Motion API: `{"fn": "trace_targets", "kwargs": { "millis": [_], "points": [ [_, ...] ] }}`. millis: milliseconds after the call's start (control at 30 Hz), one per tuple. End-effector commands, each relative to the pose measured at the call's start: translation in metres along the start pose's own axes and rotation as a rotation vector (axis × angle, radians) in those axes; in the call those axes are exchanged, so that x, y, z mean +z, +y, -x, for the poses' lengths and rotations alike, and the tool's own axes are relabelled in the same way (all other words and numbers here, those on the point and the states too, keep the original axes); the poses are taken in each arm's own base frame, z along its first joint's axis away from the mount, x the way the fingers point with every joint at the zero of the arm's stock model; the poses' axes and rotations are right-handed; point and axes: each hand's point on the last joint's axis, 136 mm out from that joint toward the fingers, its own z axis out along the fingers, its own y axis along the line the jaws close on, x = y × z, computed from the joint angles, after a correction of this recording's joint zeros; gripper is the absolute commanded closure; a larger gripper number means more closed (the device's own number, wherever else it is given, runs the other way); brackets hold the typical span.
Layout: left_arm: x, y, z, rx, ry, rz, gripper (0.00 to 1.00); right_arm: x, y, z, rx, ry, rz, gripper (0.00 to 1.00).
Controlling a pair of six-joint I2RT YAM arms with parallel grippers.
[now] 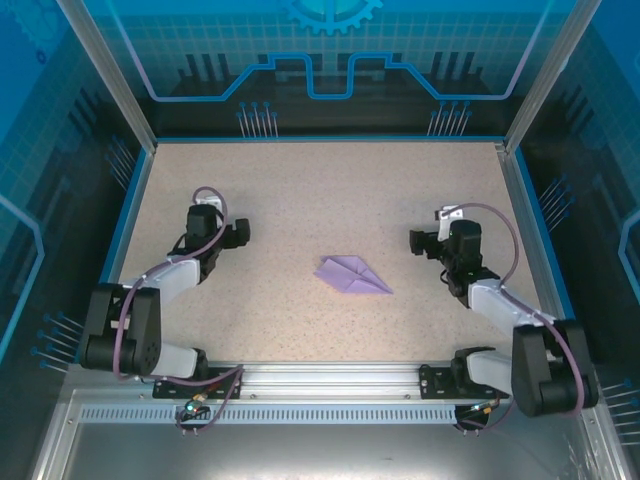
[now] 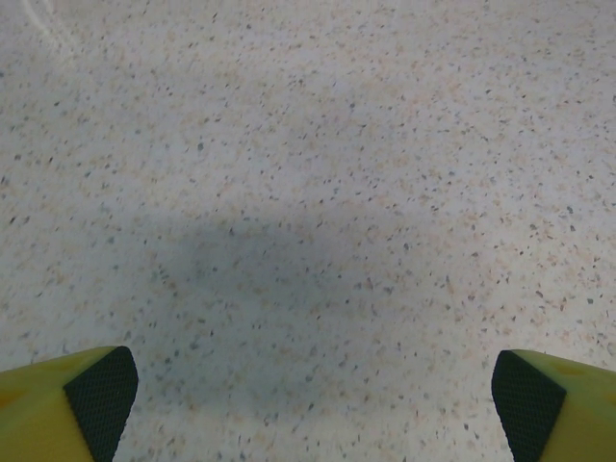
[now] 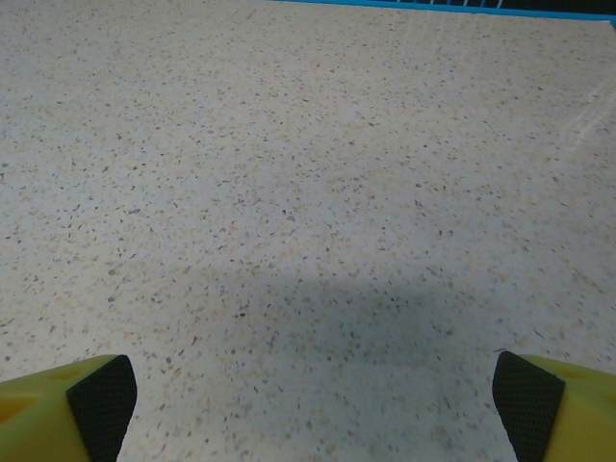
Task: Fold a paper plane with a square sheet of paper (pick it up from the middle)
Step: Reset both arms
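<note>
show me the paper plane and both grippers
paper plane (image 1: 352, 273), top view, middle of the folded body
left gripper (image 2: 315, 390), left wrist view, midway between its open fingertips
right gripper (image 3: 315, 390), right wrist view, midway between its open fingertips

**Robot body.** The left arm and right arm match: black joint housings joined by silver-grey links, both bolted to a slotted aluminium rail. A mauve cable loops along each arm, from its base to its wrist. The left hand and right hand have yellow fingers faced with black, finely textured pads.
</note>
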Motion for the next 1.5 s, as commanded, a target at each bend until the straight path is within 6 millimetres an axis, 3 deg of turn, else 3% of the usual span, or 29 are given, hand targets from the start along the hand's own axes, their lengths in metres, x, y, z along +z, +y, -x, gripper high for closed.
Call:
{"fn": "trace_targets", "kwargs": {
  "millis": [0,133,667,1467],
  "points": [
    [0.004,-0.006,0.01,0.037,-0.073,-0.038,0.01,0.01,0.0,0.021,-0.02,-0.103,0.025,0.01],
    [0.009,-0.008,0.014,0.038,-0.07,-0.04,0.01,0.027,0.0,0.022,-0.033,-0.069,0.035,0.01],
    [0.01,-0.014,0.017,0.062,-0.09,-0.076,0.01,0.044,-0.006,0.016,-0.019,-0.057,0.039,0.01],
    [0.011,-0.013,0.014,0.073,-0.164,-0.088,0.01,0.04,-0.003,0.008,-0.04,-0.118,0.029,0.01]
  ]
}}
